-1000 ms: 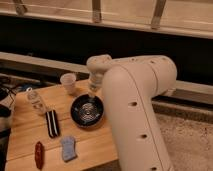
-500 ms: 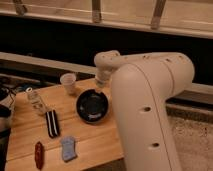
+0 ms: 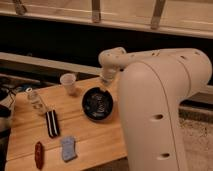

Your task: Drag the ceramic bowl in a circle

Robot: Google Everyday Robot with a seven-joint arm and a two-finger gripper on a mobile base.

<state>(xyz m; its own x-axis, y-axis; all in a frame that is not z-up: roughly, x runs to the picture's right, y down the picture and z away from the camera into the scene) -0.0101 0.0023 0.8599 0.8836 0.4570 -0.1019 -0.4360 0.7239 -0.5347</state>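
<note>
A round, shallow, glossy dark ceramic bowl (image 3: 97, 104) is held up above the light wooden table (image 3: 95, 137), near the far right part of its visible top. The white arm (image 3: 160, 105) fills the right side and hides the table's right edge. The gripper (image 3: 104, 83) reaches down to the bowl's far rim and grips it. A small pale translucent cup (image 3: 68, 83) stands to the left of the bowl, apart from it. Further left stands a clear bottle-like item (image 3: 36, 100), hard to make out. Nearer the front lie a black striped oblong object (image 3: 52, 123), a small red object (image 3: 38, 154) and a blue-grey soft-looking piece (image 3: 68, 148).
</note>
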